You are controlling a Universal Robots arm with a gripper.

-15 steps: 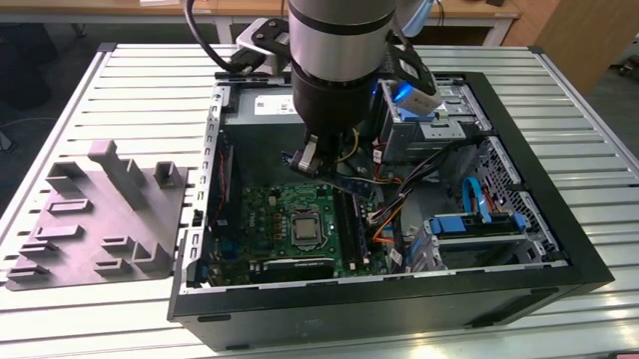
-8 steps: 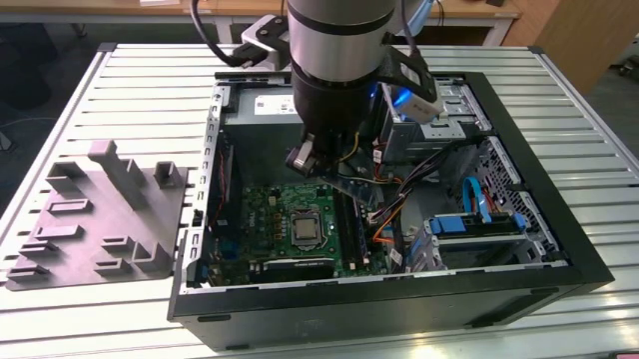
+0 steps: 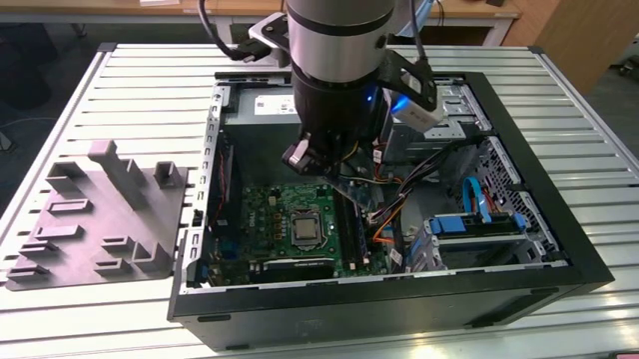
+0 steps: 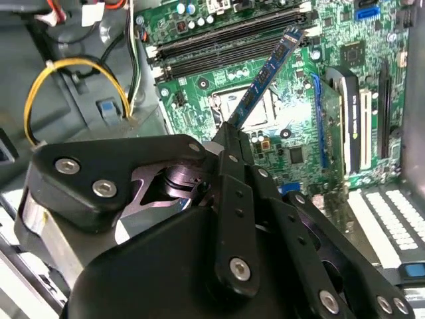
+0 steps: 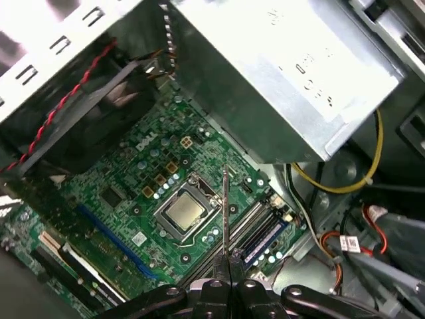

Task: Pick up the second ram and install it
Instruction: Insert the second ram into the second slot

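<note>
The pincer [image 4: 229,143] is pressed together on the second ram [image 4: 267,72]. It pinches one end of the stick, and the rest juts out past its tips. Beyond the tips lies the green motherboard [image 5: 126,166] with its processor socket [image 5: 182,214]. The black memory slots [image 4: 226,41] run near the stick's free end; whether they touch I cannot tell. An open computer case [image 3: 589,262] surrounds the pincer and stands on the slatted worktop [image 3: 150,90].

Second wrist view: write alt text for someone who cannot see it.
The gripper holds the second ram, a thin blue-green stick, by one end, with its free end reaching toward the black memory slots. Behind it lies the green motherboard, with a loop of yellow cable nearby.
</note>
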